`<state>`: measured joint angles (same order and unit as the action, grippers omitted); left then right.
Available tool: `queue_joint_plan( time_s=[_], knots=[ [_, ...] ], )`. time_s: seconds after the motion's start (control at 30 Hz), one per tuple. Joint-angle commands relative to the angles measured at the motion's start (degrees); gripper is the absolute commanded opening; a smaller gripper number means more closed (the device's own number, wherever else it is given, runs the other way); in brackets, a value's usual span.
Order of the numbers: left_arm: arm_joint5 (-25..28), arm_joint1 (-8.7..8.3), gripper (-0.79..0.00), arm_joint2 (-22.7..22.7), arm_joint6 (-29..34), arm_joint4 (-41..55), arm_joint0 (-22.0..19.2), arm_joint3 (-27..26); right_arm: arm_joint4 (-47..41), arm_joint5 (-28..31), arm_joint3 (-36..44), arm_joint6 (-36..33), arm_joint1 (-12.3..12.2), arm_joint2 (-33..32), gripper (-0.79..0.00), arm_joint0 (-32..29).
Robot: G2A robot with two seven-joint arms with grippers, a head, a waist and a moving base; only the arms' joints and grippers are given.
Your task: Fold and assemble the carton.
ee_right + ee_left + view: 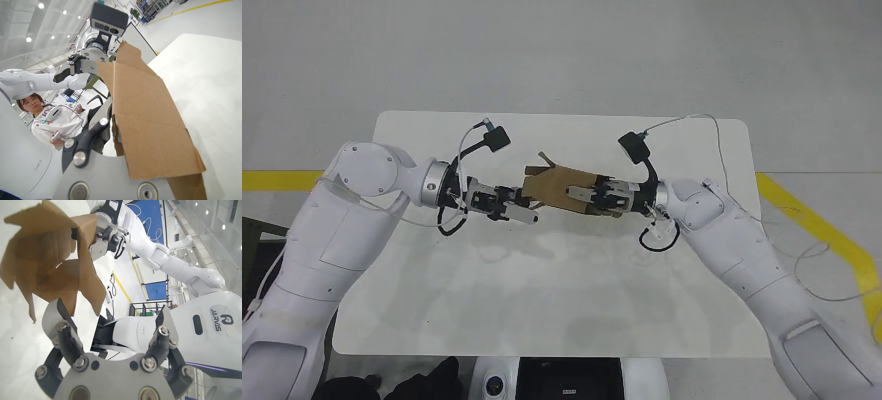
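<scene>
1. Your carton [557, 185] sits over the middle of the white table [542, 290], between the two arms. The top view does not settle whether it touches the tabletop.
2. Your right gripper [594, 195] is clamped on the carton at the end facing the right arm. The left wrist view shows its fingers pinching one brown panel's edge, and in the right wrist view that panel lies flat across the gripper.
3. Your left gripper [111, 304] has its jaws spread wide and nothing between them. It faces the carton's other end.
4. One left fingertip [57, 301] is just beside a hanging flap of the carton (you cannot tell from these views whether they touch). The other fingertip is well apart from the cardboard.
5. The end facing your left gripper is open, so you look straight into the brown interior. Its flaps splay outward at different angles, none folded shut.
6. The carton is partly opened out rather than flat, with creased panels and a jagged flap edge showing in the right wrist view.
</scene>
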<state>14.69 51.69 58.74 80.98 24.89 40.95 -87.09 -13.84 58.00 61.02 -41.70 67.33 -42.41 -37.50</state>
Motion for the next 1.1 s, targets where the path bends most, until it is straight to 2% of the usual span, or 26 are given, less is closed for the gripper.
queue_joint_plan(
  time_s=[0.0,0.57,1.07],
  knots=[
    [-0.1,0.07,0.000,-0.3,0.1,0.1,0.1,-0.3,1.4,0.0,0.6,1.1,0.0,-0.9,-0.785,-0.6],
    [-0.1,1.05,0.000,-3.2,-0.1,-0.5,-0.5,-0.3,7.2,0.0,3.6,7.6,1.6,-2.6,-0.785,-2.0],
    [0.1,1.14,0.000,-2.5,0.0,-0.5,-0.5,0.2,6.6,0.0,2.8,6.5,3.0,-2.1,-0.785,-2.1]
  ],
)
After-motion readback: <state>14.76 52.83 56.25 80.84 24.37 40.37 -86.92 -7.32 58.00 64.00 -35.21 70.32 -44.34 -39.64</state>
